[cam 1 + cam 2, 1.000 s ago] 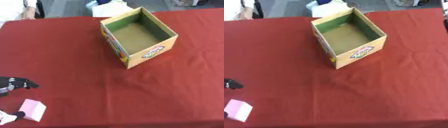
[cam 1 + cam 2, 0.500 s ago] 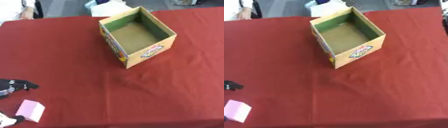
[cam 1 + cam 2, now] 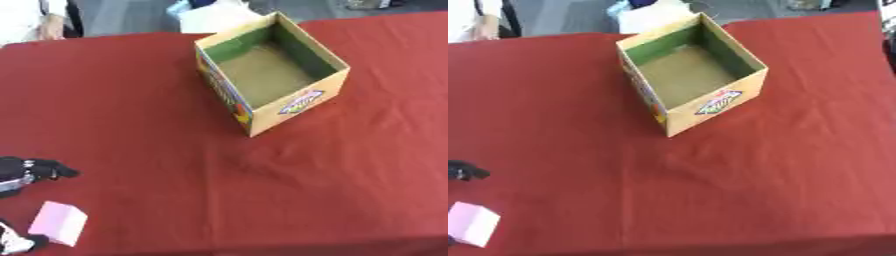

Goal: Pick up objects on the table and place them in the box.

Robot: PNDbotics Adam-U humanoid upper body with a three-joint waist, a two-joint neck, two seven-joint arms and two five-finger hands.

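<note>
A pale pink block (image 3: 59,229) lies on the red tablecloth (image 3: 262,200) near the lower left corner. My left hand (image 3: 26,170) comes in from the left edge, its dark fingers stretched out above the block and apart from it. A dark-tipped part of the same hand (image 3: 16,243) shows just below the block's lower left corner. The hand is open around the block, not closed on it. The open cardboard box (image 3: 273,102), green inside and with nothing in it, stands upright at the upper middle. My right hand is out of sight.
A person's sleeve and hand (image 3: 48,20) and some white items (image 3: 214,17) show beyond the table's far edge. Wide red cloth lies between the block and the box. The table's front edge runs along the bottom.
The pink block sits in about the same place as a second ago. The box has not moved.
</note>
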